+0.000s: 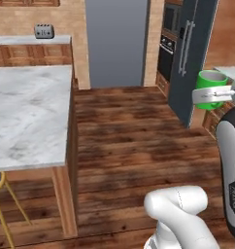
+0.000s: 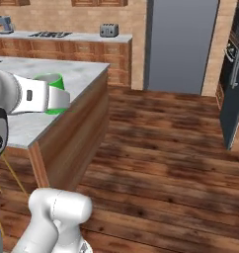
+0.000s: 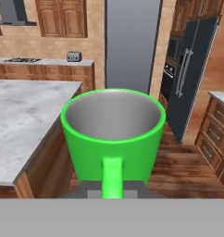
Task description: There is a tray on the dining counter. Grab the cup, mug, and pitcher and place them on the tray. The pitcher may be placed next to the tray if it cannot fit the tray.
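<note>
A bright green mug [image 3: 114, 134] with a pale inside hangs upright in the air. My gripper [image 3: 112, 193] is shut on its body. In the left base view the mug [image 1: 211, 79] and gripper [image 1: 212, 95] are at the right edge, above the wooden floor. From the right base the mug [image 2: 53, 80] and gripper [image 2: 59, 99] appear in front of the dining counter [image 2: 72, 79]. That marble-topped dining counter [image 1: 27, 112] lies to the left of the hand [image 3: 26, 115]. The tray, cup and pitcher are out of view.
A dark fridge [image 1: 192, 53] and wall oven [image 1: 167, 46] stand at the far right. A toaster [image 2: 109, 30] sits on the back counter [image 2: 67, 37]. A counter with drawers [image 3: 218, 125] is at the right, a yellow stool [image 1: 0, 194] under the island, open wooden floor [image 1: 134, 141] between.
</note>
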